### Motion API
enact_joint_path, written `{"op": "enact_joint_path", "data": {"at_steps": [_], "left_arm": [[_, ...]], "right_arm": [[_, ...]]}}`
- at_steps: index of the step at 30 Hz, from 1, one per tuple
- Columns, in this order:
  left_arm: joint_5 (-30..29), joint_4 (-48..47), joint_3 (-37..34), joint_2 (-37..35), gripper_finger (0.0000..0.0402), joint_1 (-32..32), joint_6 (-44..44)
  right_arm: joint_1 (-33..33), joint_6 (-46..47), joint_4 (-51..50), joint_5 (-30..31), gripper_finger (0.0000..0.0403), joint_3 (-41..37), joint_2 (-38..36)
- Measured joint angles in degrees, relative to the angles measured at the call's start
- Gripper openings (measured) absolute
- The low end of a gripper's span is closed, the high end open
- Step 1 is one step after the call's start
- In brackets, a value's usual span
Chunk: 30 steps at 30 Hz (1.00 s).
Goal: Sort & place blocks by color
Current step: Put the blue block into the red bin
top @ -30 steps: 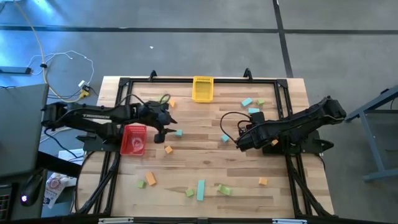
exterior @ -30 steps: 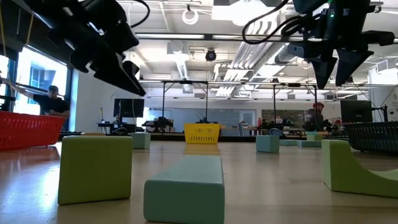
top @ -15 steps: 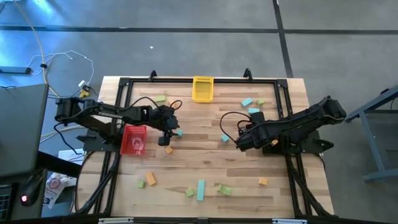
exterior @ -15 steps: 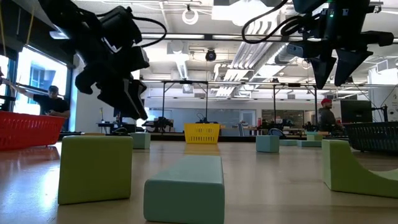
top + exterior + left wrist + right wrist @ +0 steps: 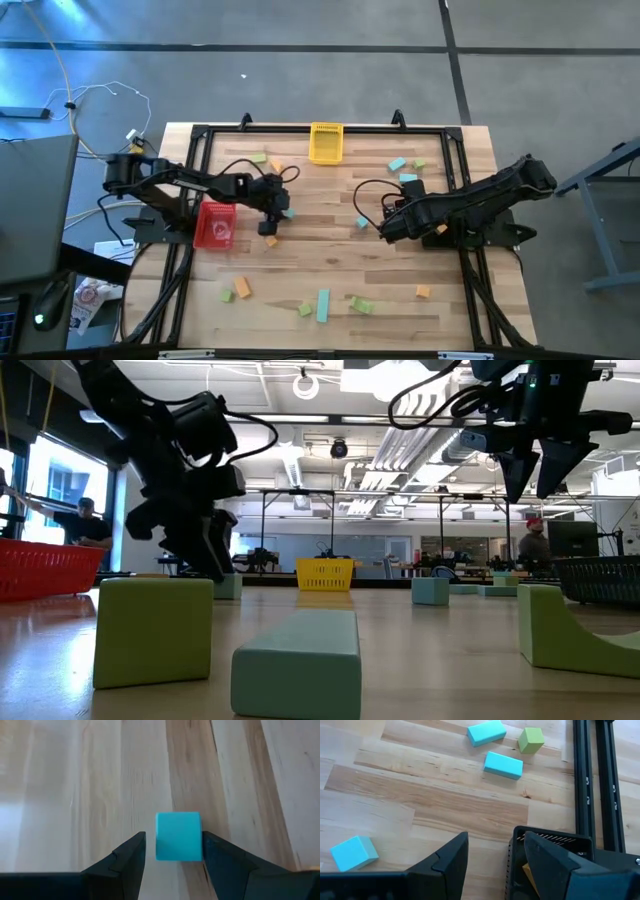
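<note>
A teal cube [image 5: 178, 836] rests flat on the wood, between the fingers of my open left gripper [image 5: 173, 851]. In the high view that gripper [image 5: 279, 211] is just right of the red bin, over the cube [image 5: 288, 213], with an orange cube [image 5: 270, 240] beside it. In the low view it hangs low over the table [image 5: 205, 555]. My right gripper [image 5: 490, 855] is open and holds nothing. It waits above the table's right half [image 5: 384, 229], near another teal cube [image 5: 353, 853]. Light green, orange and teal blocks lie scattered about. My left gripper comes at the teal cube from above, one finger on either side of it. One finger [image 5: 220, 857] stands right at the cube's side [image 5: 199, 842]; I cannot tell whether it touches. A gap shows at the other finger. The cube sits on the table.
The yellow bin [image 5: 326, 143] is at the far edge, the red bin [image 5: 214, 224] on the left. A black bin [image 5: 547, 851] holding an orange block lies under my right arm. More blocks lie along the near edge [image 5: 323, 305] and at the far right [image 5: 397, 164]. Black frame rails border the table.
My left gripper has come down toward the teal cube, so that its open fingers now stand on either side of it. The cube has stayed where it was. A person has walked across the room behind the table.
</note>
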Motion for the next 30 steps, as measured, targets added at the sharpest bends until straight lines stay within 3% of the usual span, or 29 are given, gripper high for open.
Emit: {"op": "enact_joint_path", "data": {"at_steps": [10,18,30], "left_arm": [[-0.42,3.83,0.00,3.89,0.0176,0.02,-0.50],[-0.22,3.57,-0.02,3.91,0.0102,-0.04,-0.60],[-0.23,3.37,-0.04,2.84,0.0102,-1.72,-0.04]], "right_arm": [[0.00,-0.66,0.32,0.00,0.0181,0.00,0.02],[0.00,-1.30,2.10,0.15,0.0181,0.00,0.02],[-0.04,-1.51,2.40,0.17,0.0181,0.00,0.02]]}}
